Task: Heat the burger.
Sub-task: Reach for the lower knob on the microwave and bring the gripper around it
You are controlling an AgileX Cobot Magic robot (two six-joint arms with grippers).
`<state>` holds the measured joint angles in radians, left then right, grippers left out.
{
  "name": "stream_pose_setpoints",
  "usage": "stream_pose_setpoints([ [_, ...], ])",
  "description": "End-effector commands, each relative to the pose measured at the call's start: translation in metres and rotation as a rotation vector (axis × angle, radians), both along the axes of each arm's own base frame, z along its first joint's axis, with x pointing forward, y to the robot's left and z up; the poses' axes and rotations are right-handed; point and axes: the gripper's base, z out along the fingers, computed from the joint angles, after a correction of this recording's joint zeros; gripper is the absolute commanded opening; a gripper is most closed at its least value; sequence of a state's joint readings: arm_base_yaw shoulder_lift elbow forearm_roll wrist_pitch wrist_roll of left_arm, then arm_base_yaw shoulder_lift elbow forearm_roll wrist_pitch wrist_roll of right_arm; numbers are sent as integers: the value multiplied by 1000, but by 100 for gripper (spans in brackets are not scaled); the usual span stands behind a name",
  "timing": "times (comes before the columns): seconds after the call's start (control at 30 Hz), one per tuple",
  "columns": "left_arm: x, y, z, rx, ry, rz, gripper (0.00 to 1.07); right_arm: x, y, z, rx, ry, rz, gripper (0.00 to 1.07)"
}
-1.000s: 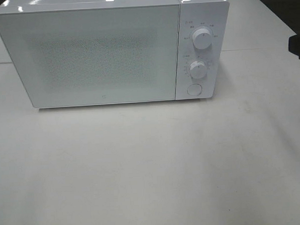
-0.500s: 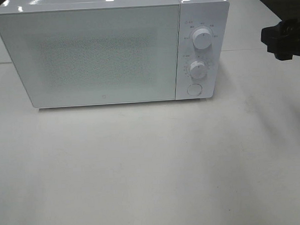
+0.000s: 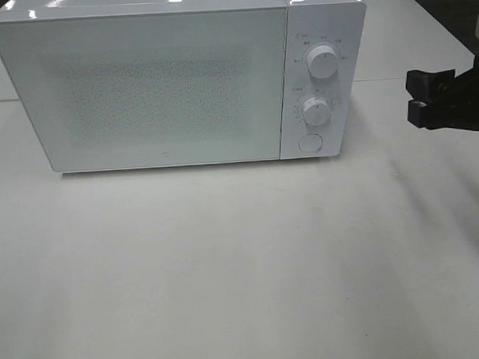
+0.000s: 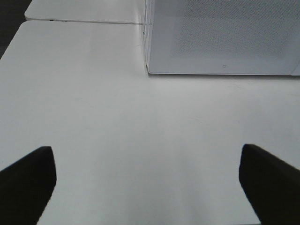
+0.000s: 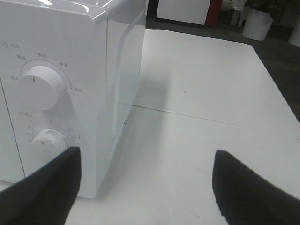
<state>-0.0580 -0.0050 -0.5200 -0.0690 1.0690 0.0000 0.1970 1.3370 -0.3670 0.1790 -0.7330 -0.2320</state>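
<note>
The burger is not in view in any frame. A white microwave (image 3: 156, 84) stands at the back of the table with its door shut, and nothing shows through the door. Its panel has an upper knob (image 3: 323, 62), a lower knob (image 3: 316, 110) and a round button (image 3: 309, 143). My right gripper (image 3: 417, 98) hangs open and empty to the right of the panel, apart from it. In the right wrist view the right gripper (image 5: 145, 187) faces both knobs (image 5: 40, 86). My left gripper (image 4: 147, 183) is open and empty over bare table, in front of the microwave's left corner (image 4: 150, 70).
The white table (image 3: 243, 267) spreads in front of the microwave. A seam (image 5: 197, 117) joins a second table behind it. The table's right edge (image 5: 276, 89) meets dark floor, with white bins (image 5: 258, 21) beyond.
My right gripper has come in from the right edge and moved left and slightly down toward the microwave's control panel. The microwave has not moved.
</note>
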Motion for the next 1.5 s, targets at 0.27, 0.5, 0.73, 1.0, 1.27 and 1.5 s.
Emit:
stream_pose_setpoints([
  [0.27, -3, 0, -1, -3, -19, 2, 98, -10, 26, -6, -21, -55, -24, 75],
  [0.5, -2, 0, -1, -3, -15, 2, 98, -18, 44, -6, 31, -56, -11, 75],
  [0.73, -2, 0, -1, -3, -15, 2, 98, -29, 62, -5, 38, -68, 3, 75],
  [1.0, -2, 0, -1, -3, -15, 2, 98, -34, 71, -7, 38, -79, 1, 75],
  [1.27, -2, 0, -1, -3, -15, 2, 98, -33, 84, -29, 3, -36, 12, 75],
  [1.5, -2, 0, -1, -3, -15, 2, 98, -26, 92, -36, 0, -23, 1, 75],
])
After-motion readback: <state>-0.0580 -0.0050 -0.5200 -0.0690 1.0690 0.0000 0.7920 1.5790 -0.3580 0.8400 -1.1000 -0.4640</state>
